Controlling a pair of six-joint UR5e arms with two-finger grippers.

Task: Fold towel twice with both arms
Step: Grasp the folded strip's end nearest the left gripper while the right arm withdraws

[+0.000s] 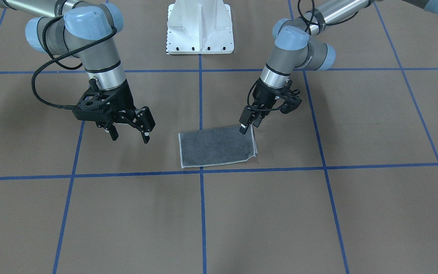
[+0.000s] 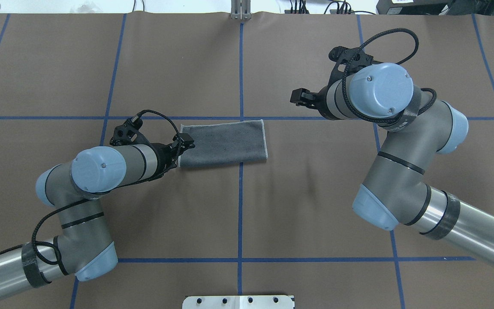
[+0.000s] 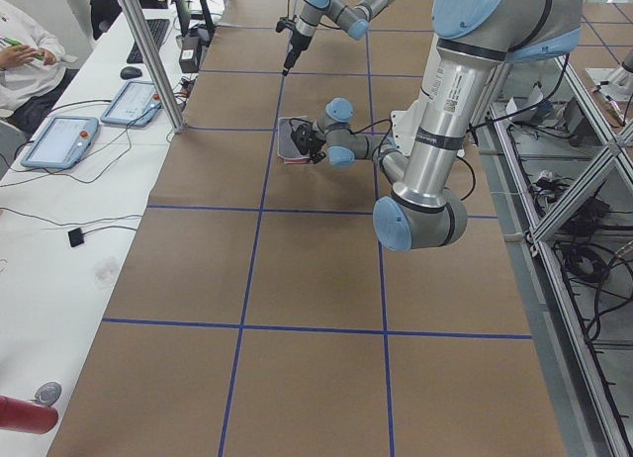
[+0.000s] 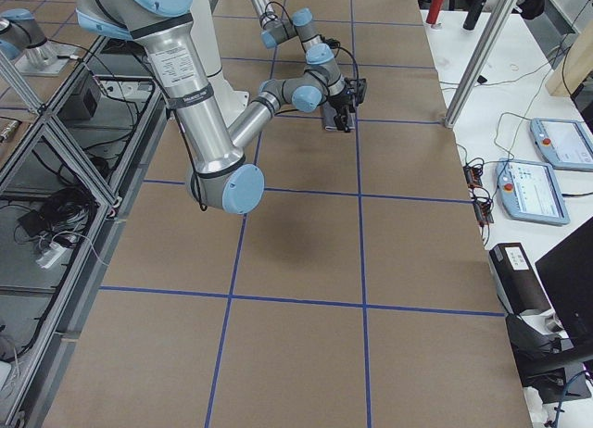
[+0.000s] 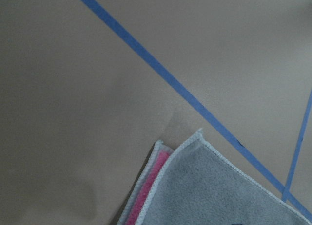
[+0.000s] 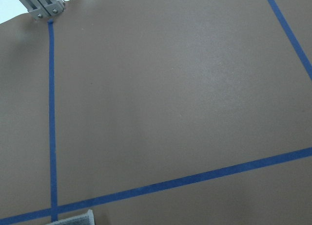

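The towel (image 1: 215,146) lies flat on the table, folded into a rectangle with its dark grey face up; it also shows in the overhead view (image 2: 225,141). The left wrist view shows one corner (image 5: 219,196) with a pink layer peeking out under the grey one. My left gripper (image 1: 250,127) is low at that corner, its fingers wide apart, both tips just above the cloth, nothing lifted. My right gripper (image 1: 129,133) is open and empty, raised above the table and well clear of the towel's other end. The right wrist view shows only a towel corner (image 6: 73,219).
The white pedestal base (image 1: 200,28) stands behind the towel. Blue tape lines (image 1: 200,95) divide the brown table surface into squares. In the exterior left view, an operators' bench with tablets (image 3: 59,140) runs along the table on the left.
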